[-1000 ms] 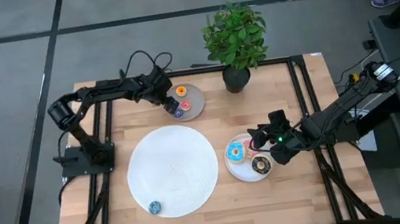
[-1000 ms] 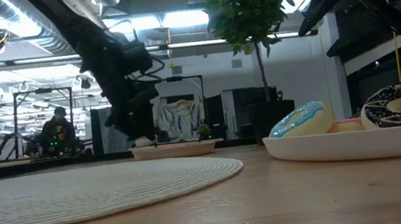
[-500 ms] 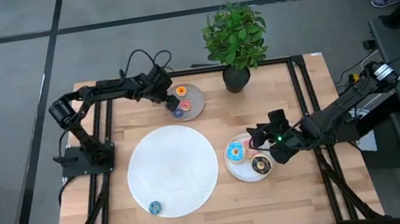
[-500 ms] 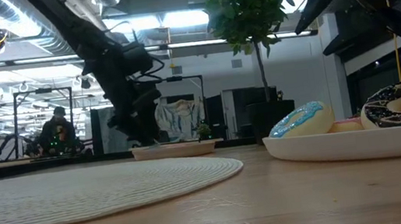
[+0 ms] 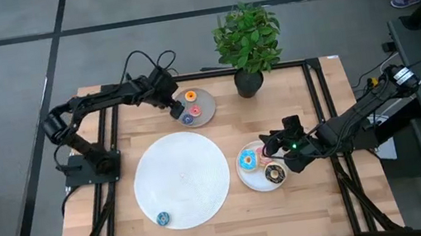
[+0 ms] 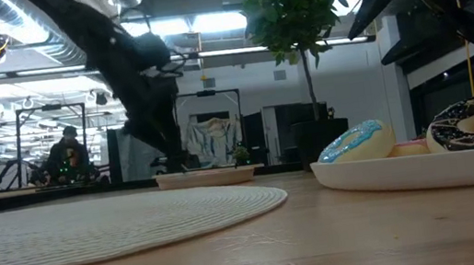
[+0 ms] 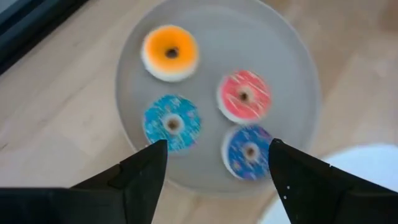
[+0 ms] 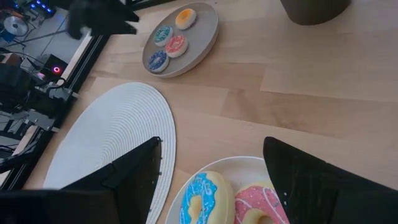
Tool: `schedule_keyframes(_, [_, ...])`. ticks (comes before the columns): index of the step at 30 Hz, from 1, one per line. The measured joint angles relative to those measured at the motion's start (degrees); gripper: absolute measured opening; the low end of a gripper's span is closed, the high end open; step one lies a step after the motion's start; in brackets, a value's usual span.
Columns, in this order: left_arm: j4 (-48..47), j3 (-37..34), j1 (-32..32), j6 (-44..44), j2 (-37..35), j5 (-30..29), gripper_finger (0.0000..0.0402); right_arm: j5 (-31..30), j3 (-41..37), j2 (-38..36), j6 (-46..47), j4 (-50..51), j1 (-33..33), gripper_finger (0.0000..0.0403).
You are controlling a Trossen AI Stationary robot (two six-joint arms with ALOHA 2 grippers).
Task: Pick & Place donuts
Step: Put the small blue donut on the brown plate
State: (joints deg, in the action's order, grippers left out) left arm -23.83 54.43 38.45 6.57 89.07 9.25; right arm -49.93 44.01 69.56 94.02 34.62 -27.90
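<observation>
Nearly done, judging by one teal donut [image 5: 163,218] lying on the white disc [image 5: 181,180], four small donuts [image 7: 171,123] placed on the far grey plate [image 5: 204,105] under the released, empty left gripper [image 7: 214,163], three big donuts [image 5: 248,161] sitting near the open right gripper [image 8: 211,165].

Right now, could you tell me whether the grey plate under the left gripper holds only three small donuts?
No, the left wrist view shows four small donuts on the grey plate: orange, red-pink, teal and dark blue.
</observation>
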Motion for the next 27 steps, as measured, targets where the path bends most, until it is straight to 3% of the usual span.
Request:
schedule_keyframes(16, [-15.16,0.00,-15.81,0.36,-15.26,-1.96,0.0267,0.01,0.00,0.00,-0.02,-0.04,0.00,0.0283])
schedule_keyframes(27, [-19.71,-0.02,-34.45,5.39,-19.90,-12.16,0.0266,-0.04,0.00,0.00,-0.18,-0.03,0.00,0.0283])
